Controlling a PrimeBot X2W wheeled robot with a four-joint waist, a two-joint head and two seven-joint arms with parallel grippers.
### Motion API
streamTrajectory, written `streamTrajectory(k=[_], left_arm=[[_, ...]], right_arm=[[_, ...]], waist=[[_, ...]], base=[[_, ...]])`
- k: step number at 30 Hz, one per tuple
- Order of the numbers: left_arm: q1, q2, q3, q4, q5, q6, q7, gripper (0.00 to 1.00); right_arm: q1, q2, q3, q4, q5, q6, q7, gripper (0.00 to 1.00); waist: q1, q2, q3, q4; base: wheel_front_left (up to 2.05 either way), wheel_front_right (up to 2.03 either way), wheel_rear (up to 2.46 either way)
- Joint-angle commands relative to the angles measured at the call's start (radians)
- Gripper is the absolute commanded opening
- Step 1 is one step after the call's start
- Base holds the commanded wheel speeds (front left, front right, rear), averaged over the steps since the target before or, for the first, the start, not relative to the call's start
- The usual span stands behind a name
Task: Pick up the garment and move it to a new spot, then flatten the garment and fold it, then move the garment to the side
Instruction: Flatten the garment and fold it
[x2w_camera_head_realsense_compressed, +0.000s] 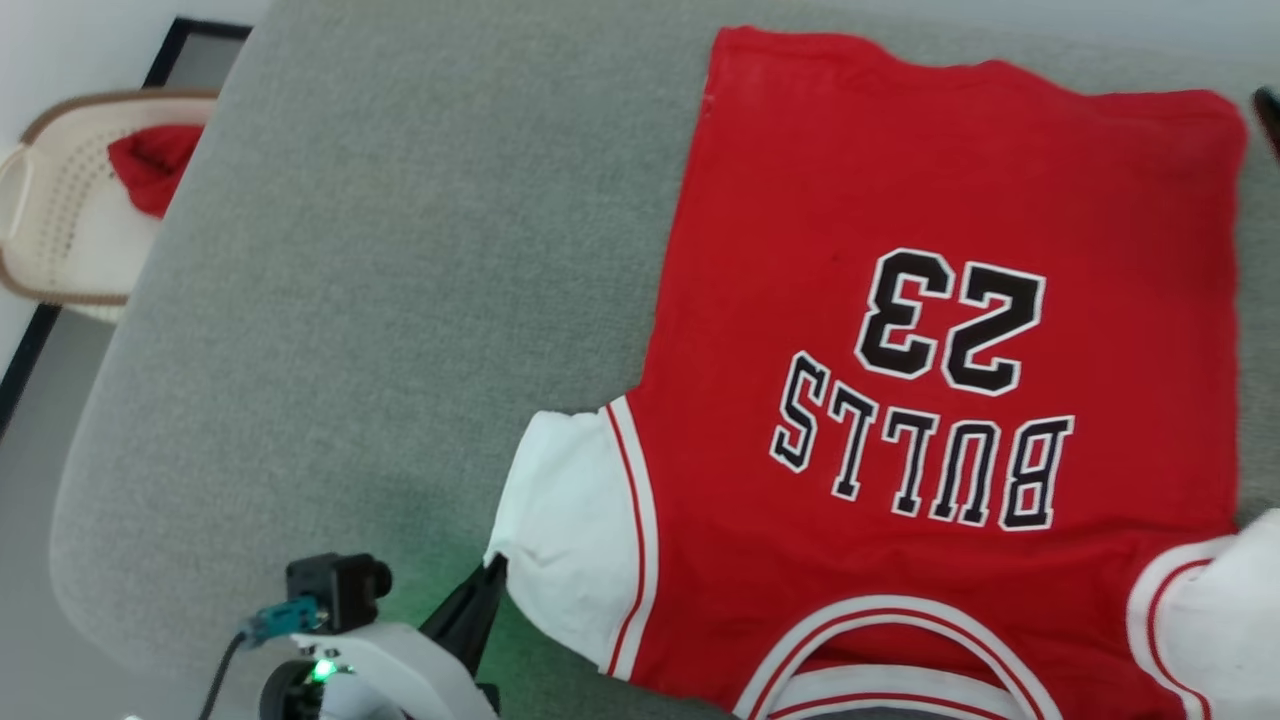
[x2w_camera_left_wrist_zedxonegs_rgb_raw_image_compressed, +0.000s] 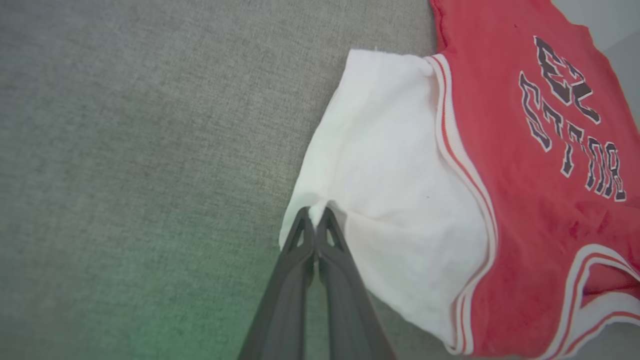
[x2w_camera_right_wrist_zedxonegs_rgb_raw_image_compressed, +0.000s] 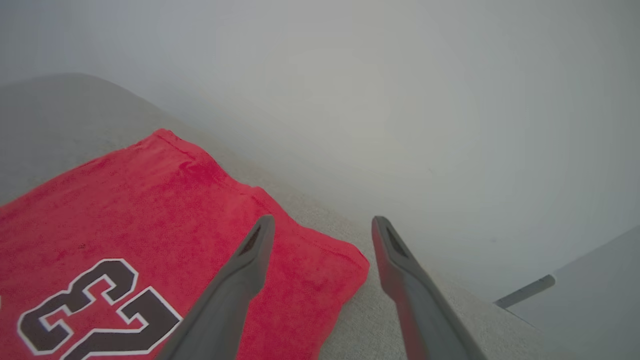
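The left claw (x2w_camera_left_wrist_zedxonegs_rgb_raw_image_compressed: 315, 212) is clenched on the outer edge of a white sleeve (x2w_camera_left_wrist_zedxonegs_rgb_raw_image_compressed: 390, 190), with a small pinch of cloth caught between its two dark fingertips. In the head view it sits at 7 o'clock, low over the grey surface (x2w_camera_head_realsense_compressed: 400, 250), its tips pointing toward 1 o'clock. The sleeve belongs to the shirt (x2w_camera_head_realsense_compressed: 900, 200), which lies spread flat on the surface, lettering up. It fills that view from the middle out to 3 and 5 o'clock. Its collar is at 5 o'clock, nearest the robot, and its hem is at 1 o'clock, so "BULLS 23" (x2w_camera_head_realsense_compressed: 930, 400) reads upside down from there. The other sleeve (x2w_camera_head_realsense_compressed: 1220, 610) is bunched at 4 o'clock.

The right claw (x2w_camera_right_wrist_zedxonegs_rgb_raw_image_compressed: 322, 225) is released, its fingers spread wide apart, and it hangs above the far hem corner of the shirt. One finger is over red cloth, the other over bare surface.

Off the surface at 10 o'clock sits a pale basket (x2w_camera_head_realsense_compressed: 60, 220) with a red cloth (x2w_camera_head_realsense_compressed: 150, 165) in it.
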Motion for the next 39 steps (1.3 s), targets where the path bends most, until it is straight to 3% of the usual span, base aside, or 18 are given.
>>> streamTrajectory(k=[1,7,13,21,27,28,29,30,39], left_arm=[[-0.019,-0.013,-0.004,0.01,0.007,-0.01,0.003,0.0],[-0.062,-0.062,-0.024,0.056,0.018,-0.052,0.009,0.0],[-0.099,-0.101,-0.036,0.094,0.028,-0.083,0.008,0.0],[-0.14,-0.149,-0.042,0.158,0.04,-0.115,0.003,0.0],[-0.153,-0.165,-0.041,0.188,0.043,-0.133,-0.004,0.0],[-0.154,-0.168,-0.041,0.193,0.043,-0.137,-0.005,0.0],[-0.154,-0.171,-0.04,0.196,0.043,-0.139,-0.007,0.0],[-0.154,-0.175,-0.04,0.2,0.043,-0.14,-0.008,0.0],[-0.153,-0.175,-0.025,0.214,0.04,-0.149,-0.019,0.0]], right_arm=[[-0.037,-0.017,0.028,0.026,0.011,-0.001,0.035,1.0],[-0.187,-0.036,0.088,0.186,0.077,-0.001,0.225,1.0],[-0.269,-0.021,0.077,0.304,0.091,-0.001,0.311,1.0],[-0.329,0.048,0.03,0.494,0.076,-0.001,0.421,1.0],[-0.336,0.101,-0.02,0.652,-0.01,-0.001,0.523,1.0],[-0.337,0.11,-0.027,0.669,-0.027,-0.001,0.532,0.93],[-0.342,0.118,-0.036,0.677,-0.034,-0.001,0.534,0.31],[-0.344,0.125,-0.048,0.687,-0.046,-0.001,0.535,0.0],[-0.369,0.152,-0.123,0.69,-0.109,-0.001,0.53,0.0]], waist=[[0.0,0.0,0.034,0.034],[0.0,0.0,0.087,0.079],[0.0,0.0,0.129,0.112],[0.0,0.0,0.162,0.142],[0.0,0.0,0.171,0.151],[0.0,0.0,0.172,0.152],[0.0,0.0,0.173,0.152],[0.0,0.0,0.174,0.153],[0.0,0.0,0.16,0.133]], base=[[0.0,0.0,0.0],[0.0,0.0,0.0],[0.0,0.0,0.0],[0.0,0.0,0.0],[0.0,0.0,0.0],[0.0,0.0,0.0],[0.0,0.0,0.0],[0.0,0.0,0.0],[0.0,0.0,0.0]])
